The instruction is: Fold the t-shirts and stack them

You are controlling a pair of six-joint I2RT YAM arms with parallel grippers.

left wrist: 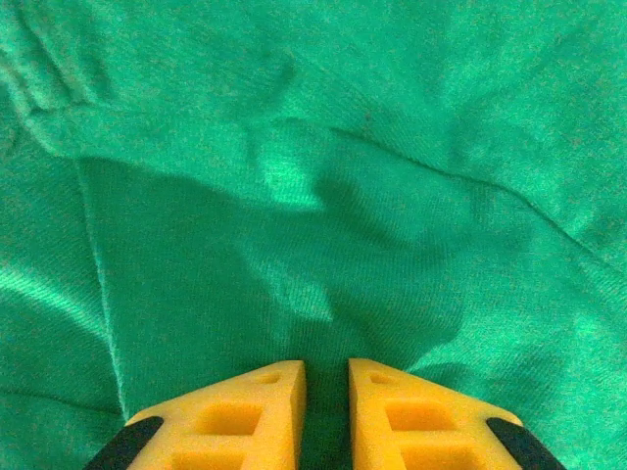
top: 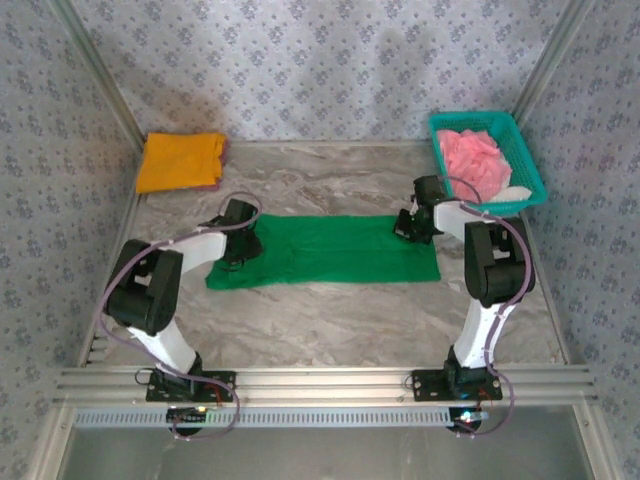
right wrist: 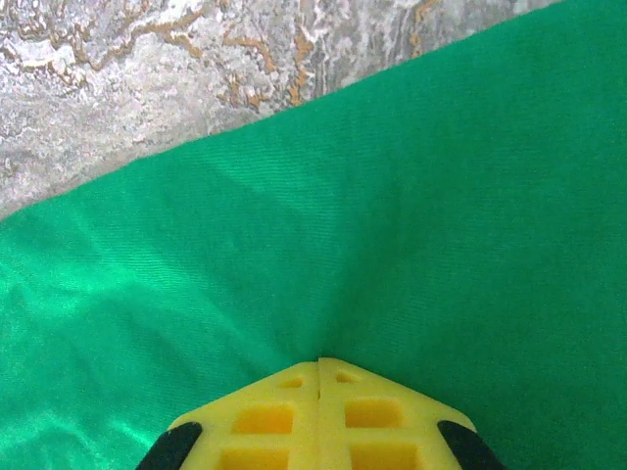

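**Work item.** The green t-shirt (top: 330,250) lies flat at the centre of the counter (top: 330,320). It is folded into a long strip that runs left to right between the two arms.

**Left gripper.** The left gripper (top: 240,245) sits over the left end of the strip. In the left wrist view, the left gripper (left wrist: 326,392) points down at wrinkled green cloth (left wrist: 313,196). Its jaws stand almost together, with a narrow gap between them. No cloth is pinched in that gap.

**Right gripper.** The right gripper (top: 408,232) sits at the far right edge of the strip. In the right wrist view, the right gripper (right wrist: 318,377) has its jaws fully closed. Creases in the green cloth (right wrist: 392,245) fan out from the tips, so the jaws grip the shirt near its edge, beside bare counter (right wrist: 147,78).

**Other items.** The orange-yellow t-shirt (top: 180,160) lies folded in the far left corner. The pink t-shirt (top: 472,158) lies crumpled inside the teal mesh basket (top: 530,172) in the far right corner.
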